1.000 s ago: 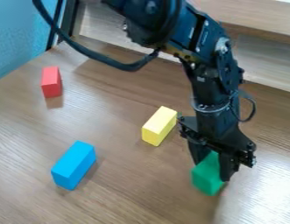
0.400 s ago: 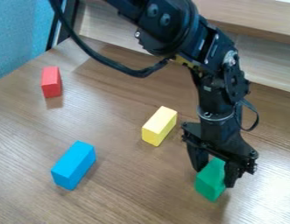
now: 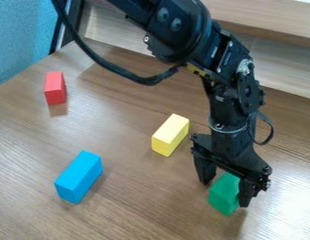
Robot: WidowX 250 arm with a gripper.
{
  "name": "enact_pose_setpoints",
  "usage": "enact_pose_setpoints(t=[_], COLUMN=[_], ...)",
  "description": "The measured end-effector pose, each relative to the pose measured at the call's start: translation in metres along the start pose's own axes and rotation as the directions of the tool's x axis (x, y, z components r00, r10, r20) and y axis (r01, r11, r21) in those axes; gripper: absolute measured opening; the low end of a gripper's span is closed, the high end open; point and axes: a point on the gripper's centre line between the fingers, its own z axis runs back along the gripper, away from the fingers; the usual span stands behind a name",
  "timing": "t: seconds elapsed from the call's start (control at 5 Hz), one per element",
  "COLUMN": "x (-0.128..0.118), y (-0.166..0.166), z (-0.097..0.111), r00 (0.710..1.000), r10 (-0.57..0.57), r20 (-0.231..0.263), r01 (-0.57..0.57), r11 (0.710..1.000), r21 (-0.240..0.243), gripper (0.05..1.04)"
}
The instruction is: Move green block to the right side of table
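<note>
From afar, I'm counting four oblong blocks, material unclear: green block point(image 3: 223, 196), blue block point(image 3: 79, 177), yellow block point(image 3: 170, 135), red block point(image 3: 55, 88). I'm seeing one black jointed arm point(image 3: 231, 79), one two-finger gripper point(image 3: 225, 193), one flat wood-grain table point(image 3: 141, 197).

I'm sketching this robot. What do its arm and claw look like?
The arm is black, with rounded joints, silvery screws, a small yellow patch and a loose black cable. The claw is black too, with two blocky fingers.

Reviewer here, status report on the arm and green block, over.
Gripper at the green block, picture's lower right. Not held. Yellow block, blue block and red block apart from it, none looks in the way.
</note>
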Motion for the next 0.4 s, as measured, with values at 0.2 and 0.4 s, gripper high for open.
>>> enact_pose_setpoints(t=[0.2,0.4], x=[0.001,0.000], y=[0.015,0.033], z=[0.029,0.057], r00=[0.997,0.989], r10=[0.044,0.096], r20=[0.064,0.114], r01=[-0.043,-0.092], r11=[0.999,0.995], r21=[-0.012,-0.041], gripper=[1.000,1.000])
